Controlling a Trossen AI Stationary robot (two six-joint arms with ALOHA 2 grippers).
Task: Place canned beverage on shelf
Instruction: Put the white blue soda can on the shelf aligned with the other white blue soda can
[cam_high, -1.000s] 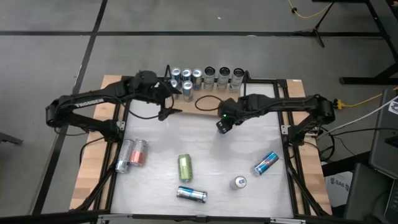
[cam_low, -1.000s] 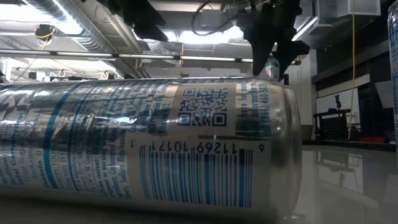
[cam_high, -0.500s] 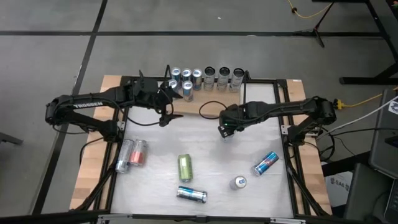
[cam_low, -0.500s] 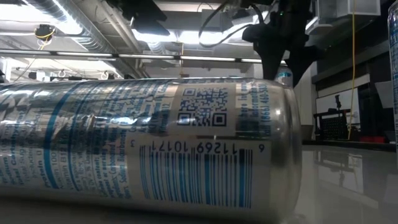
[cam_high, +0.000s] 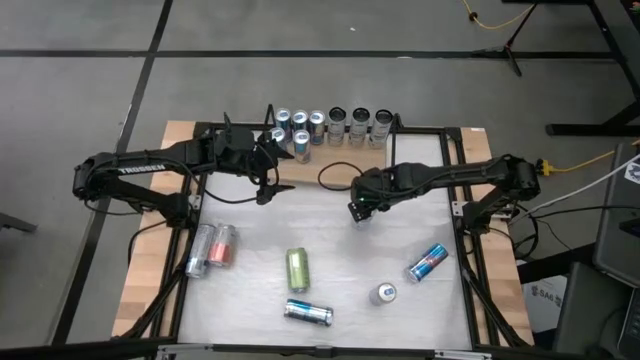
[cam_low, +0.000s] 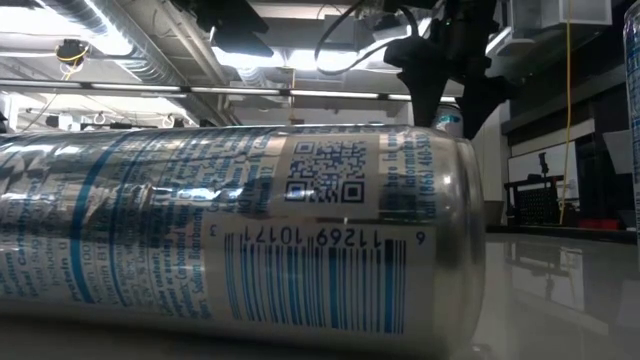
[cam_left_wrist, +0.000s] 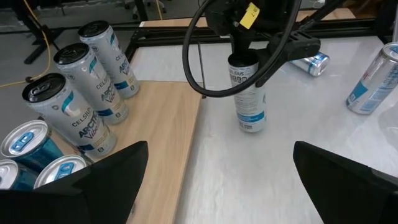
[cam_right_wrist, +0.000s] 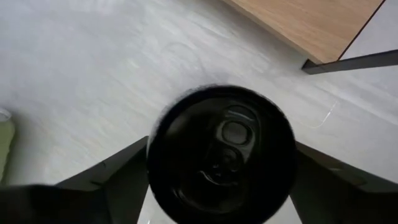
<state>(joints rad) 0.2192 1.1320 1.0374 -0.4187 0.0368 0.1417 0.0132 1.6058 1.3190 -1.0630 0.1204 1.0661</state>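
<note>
A white can with a blue label and a black top (cam_left_wrist: 249, 93) stands upright on its base on the grey table, in front of the shelf. My right gripper (cam_high: 360, 208) points down over it, open, with one finger on either side of the can's top (cam_right_wrist: 222, 155). The shelf (cam_high: 345, 152), a light wooden board with black wire ends, lies along the far edge and carries several upright cans (cam_high: 330, 124). My left gripper (cam_high: 268, 186) hangs open with nothing in it near the shelf's left end, facing the white can.
Loose cans lie on the table: a red and a silver one (cam_high: 212, 248) at the left, a green one (cam_high: 297, 268), a silver-blue one (cam_high: 307, 313) that fills the low view (cam_low: 240, 230), and a blue one (cam_high: 427, 262). Another can (cam_high: 383, 293) stands upright. A black cable (cam_high: 335, 170) loops by the shelf.
My right gripper has sunk a little, rolled about its own line and opened, letting go of the white can, which stays upright on the table. My left gripper has swung slightly away from the shelf toward the table's near edge and kept open.
</note>
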